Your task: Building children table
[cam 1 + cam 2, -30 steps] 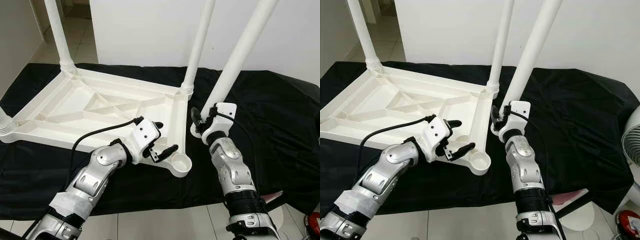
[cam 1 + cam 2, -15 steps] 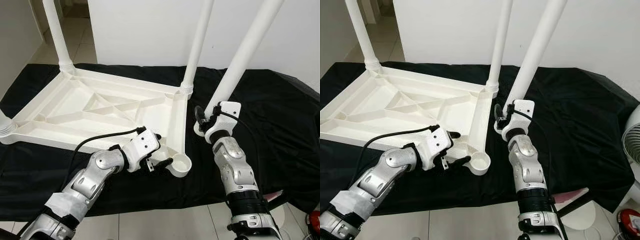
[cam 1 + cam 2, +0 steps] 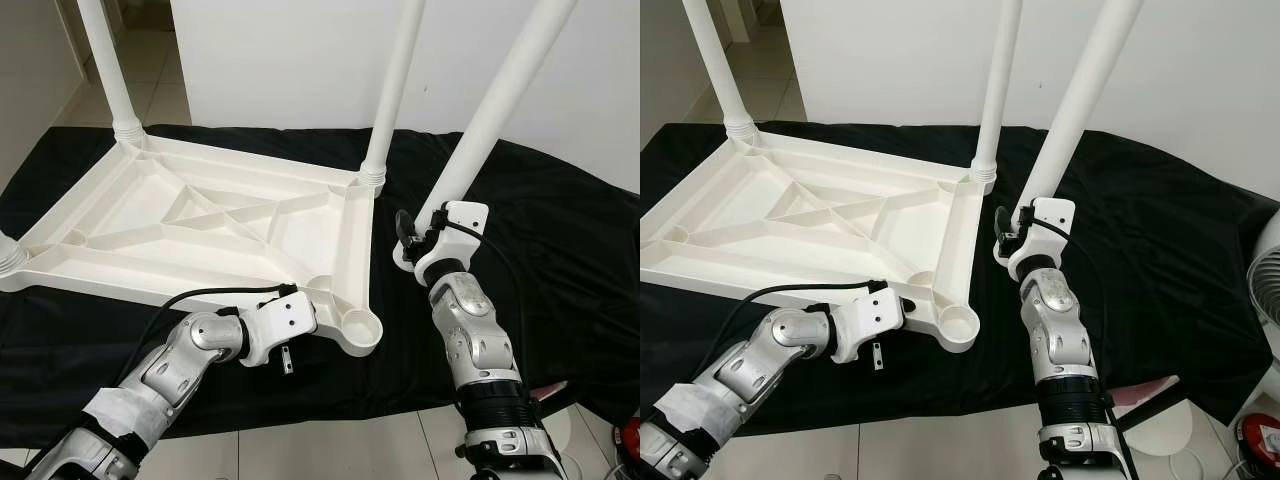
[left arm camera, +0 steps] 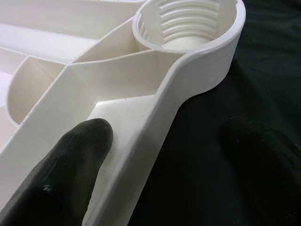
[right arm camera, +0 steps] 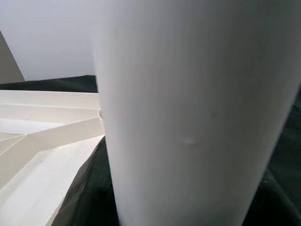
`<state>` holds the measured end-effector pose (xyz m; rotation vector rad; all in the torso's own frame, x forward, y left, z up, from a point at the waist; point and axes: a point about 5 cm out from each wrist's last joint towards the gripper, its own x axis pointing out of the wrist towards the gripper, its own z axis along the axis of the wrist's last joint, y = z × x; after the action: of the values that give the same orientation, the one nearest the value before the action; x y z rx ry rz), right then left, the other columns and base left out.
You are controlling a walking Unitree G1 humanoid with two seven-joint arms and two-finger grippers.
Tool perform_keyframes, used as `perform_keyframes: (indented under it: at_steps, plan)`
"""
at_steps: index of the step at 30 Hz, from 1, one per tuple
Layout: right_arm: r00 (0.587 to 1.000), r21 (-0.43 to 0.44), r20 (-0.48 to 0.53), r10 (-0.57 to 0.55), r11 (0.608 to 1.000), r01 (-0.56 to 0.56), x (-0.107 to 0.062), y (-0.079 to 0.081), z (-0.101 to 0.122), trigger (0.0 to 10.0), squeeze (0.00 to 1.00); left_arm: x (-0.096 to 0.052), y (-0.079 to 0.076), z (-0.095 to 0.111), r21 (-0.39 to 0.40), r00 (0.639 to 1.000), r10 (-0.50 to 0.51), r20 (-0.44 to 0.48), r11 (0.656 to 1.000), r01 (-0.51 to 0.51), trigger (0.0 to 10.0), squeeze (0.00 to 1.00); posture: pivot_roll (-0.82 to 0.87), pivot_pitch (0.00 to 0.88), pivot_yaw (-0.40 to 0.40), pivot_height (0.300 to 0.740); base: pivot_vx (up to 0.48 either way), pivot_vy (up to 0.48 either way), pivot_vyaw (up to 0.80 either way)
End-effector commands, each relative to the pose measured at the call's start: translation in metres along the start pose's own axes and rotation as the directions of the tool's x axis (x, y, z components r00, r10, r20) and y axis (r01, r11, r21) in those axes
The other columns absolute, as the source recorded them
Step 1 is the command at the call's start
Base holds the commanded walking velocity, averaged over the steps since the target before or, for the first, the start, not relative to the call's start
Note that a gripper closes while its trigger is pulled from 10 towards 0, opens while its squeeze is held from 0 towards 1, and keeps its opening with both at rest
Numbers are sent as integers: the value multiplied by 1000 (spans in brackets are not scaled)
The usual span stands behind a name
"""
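Straddling the tabletop's near rim, the left tool [image 4: 160, 169] is spread open, one black finger [image 4: 70, 165] inside the ribbed underside, the other over the black cloth [image 3: 560, 230]; a second ago it hovered higher. The right tool [image 3: 415, 240] clamps the loose leg [image 3: 490, 110], a smooth white tube at 1 o'clock from the threaded round socket [image 3: 360, 328]. The upturned white plastic tabletop [image 3: 200, 215] lies on the cloth.

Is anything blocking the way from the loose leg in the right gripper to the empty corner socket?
Nothing visible. The right gripper holds the loose leg just right of the tabletop, and only bare black cloth lies between it and the empty socket. The left gripper straddles the rim left of the socket.
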<state>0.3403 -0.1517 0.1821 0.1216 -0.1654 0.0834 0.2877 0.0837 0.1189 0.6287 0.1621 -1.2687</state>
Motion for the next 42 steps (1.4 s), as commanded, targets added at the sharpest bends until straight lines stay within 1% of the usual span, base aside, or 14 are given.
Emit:
perform_keyframes:
  at_steps: [1,11,15,20,23,28,29,33,37,38,39,40,41,42]
  plan:
    - [1000,-1,3,-14,1000,14,-1,-4,2,10000,0,5,0,1,21,1000,-5,-16,1000,6,10000,0,13,71,-51,740,0,0,0]
    - [1000,-5,-1,-17,1000,17,-1,-4,1,10000,0,17,7,18,35,1000,7,23,999,-8,10000,0,31,73,-47,740,0,0,0]
    - [1000,-3,2,-19,1000,19,1,-3,2,10000,0,27,9,28,50,999,1,42,999,-3,10000,0,39,68,-35,740,0,0,0]
    - [1000,0,7,-21,1000,21,2,-2,3,10000,0,35,7,33,60,998,-12,59,998,8,10000,0,28,67,-39,740,0,0,0]
    - [1000,0,8,-18,1000,18,2,-3,4,10000,0,45,3,36,65,997,-26,74,998,21,10000,0,13,71,-52,740,0,0,0]
    - [1000,-1,6,-14,1000,14,2,-2,4,10000,0,50,1,37,68,997,-29,77,997,24,10000,0,8,75,-56,740,0,0,0]
    - [1000,7,6,10,1000,-10,2,0,4,10000,0,55,2,40,63,996,-15,89,998,9,10000,0,-7,79,-65,740,0,0,0]
    - [999,14,8,41,999,-41,1,4,5,10000,0,59,2,46,59,994,7,106,998,-14,10000,0,-6,85,-68,740,0,0,0]
    - [999,15,6,49,999,-49,0,5,4,10000,0,59,4,47,52,994,23,110,998,-29,10000,0,2,88,-69,740,0,0,0]
    - [997,13,3,83,996,-83,-4,11,1,10000,0,49,13,44,44,988,99,117,993,-105,10000,0,22,94,-62,740,0,0,0]
    - [995,8,0,101,995,-101,-7,14,-1,10000,0,42,18,42,3,984,132,121,991,-133,10000,0,33,95,-59,740,0,0,0]
    - [995,8,0,101,995,-101,-7,14,-1,10000,0,42,18,42,3,984,132,121,991,-133,10000,0,33,95,-59,740,0,0,0]
    - [993,2,-3,114,993,-114,-9,16,-3,10000,0,37,21,40,-27,980,150,129,989,-147,10000,0,33,95,-59,740,0,0,0]
    - [989,-10,-8,145,989,-145,-13,20,-7,10000,0,25,27,41,-96,967,190,168,980,-175,10000,0,40,96,-58,740,0,0,0]
